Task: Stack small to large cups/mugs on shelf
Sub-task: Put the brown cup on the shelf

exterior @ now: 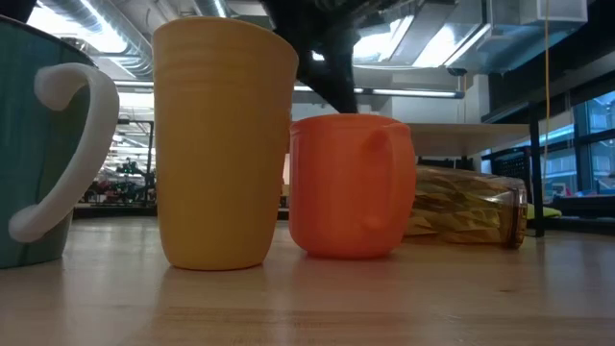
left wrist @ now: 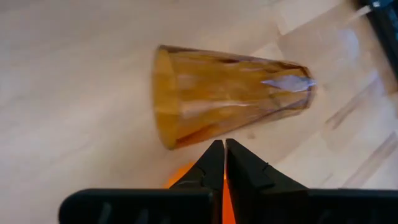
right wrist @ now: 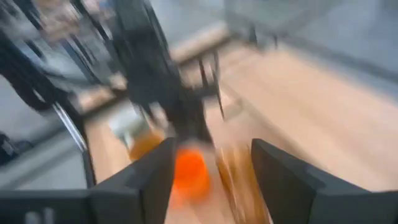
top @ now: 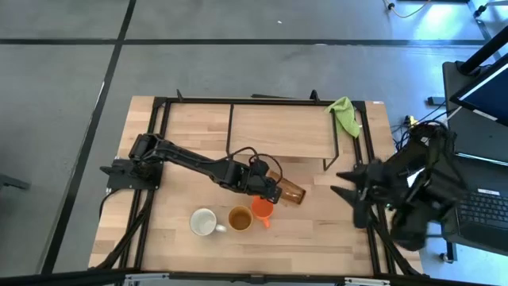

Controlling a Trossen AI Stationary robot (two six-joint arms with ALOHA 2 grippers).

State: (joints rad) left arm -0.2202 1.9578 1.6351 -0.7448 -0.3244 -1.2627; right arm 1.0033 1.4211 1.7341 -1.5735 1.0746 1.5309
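None of the four vessels is on the low light-wood shelf (top: 270, 131) at upper centre: the white mug (top: 204, 222), tan-yellow mug (top: 239, 218) and small orange cup (top: 263, 209) stand at lower centre on the tabletop, the amber see-through tumbler (top: 290, 193) lies tipped beside them, the left gripper (top: 270, 192) is pressed together on nothing, and the right gripper (right wrist: 211, 165) is spread apart at the frame's right.

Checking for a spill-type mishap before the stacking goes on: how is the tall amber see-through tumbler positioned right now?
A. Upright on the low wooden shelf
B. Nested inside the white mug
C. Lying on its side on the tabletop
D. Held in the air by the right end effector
C: the tall amber see-through tumbler lies on its side on the wooden tabletop, just ahead of the shut left end effector, beside the small orange plastic cup.
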